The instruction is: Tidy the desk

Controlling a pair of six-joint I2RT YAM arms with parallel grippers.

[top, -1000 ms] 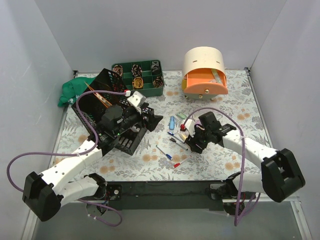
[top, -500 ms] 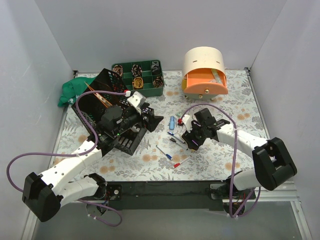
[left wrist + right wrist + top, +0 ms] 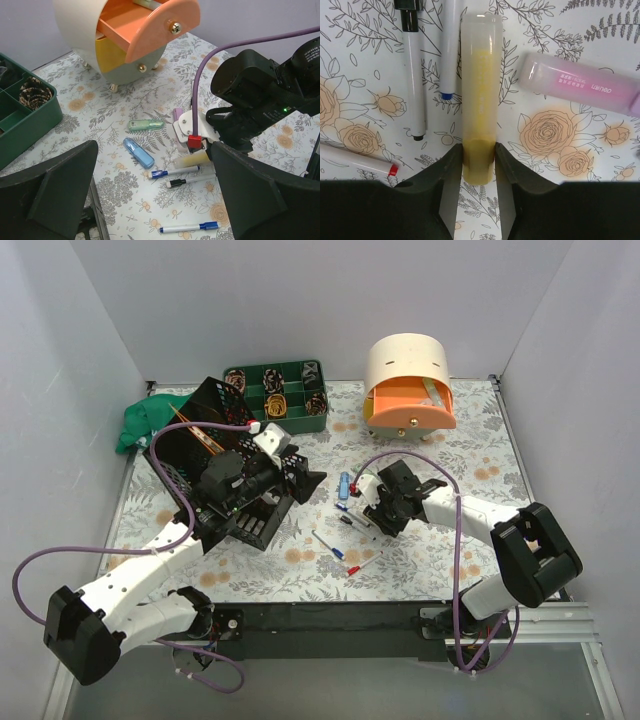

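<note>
The desk [image 3: 450, 560] has a pale floral top. My right gripper [image 3: 372, 512] is low over it and shut on the end of a yellow highlighter [image 3: 479, 100], which lies flat between the fingers [image 3: 447, 170]; the highlighter also shows in the left wrist view [image 3: 191, 161]. Beside it lie a black-capped marker [image 3: 412, 75], a blue-tipped marker [image 3: 451, 50], a red-capped pen [image 3: 370, 164] and a pink capsule [image 3: 580, 85]. My left gripper [image 3: 305, 475] is open and empty, held above the desk beside the black mesh rack [image 3: 200, 465].
A blue capsule [image 3: 139, 152], a green capsule [image 3: 145, 125] and another blue-capped marker [image 3: 186, 228] lie loose. A green compartment tray [image 3: 278, 390] and a cream box with an open orange drawer [image 3: 408, 385] stand at the back. A green cloth [image 3: 140, 420] lies far left.
My right arm has lowered its gripper a little among the pens. The left arm has barely moved.
</note>
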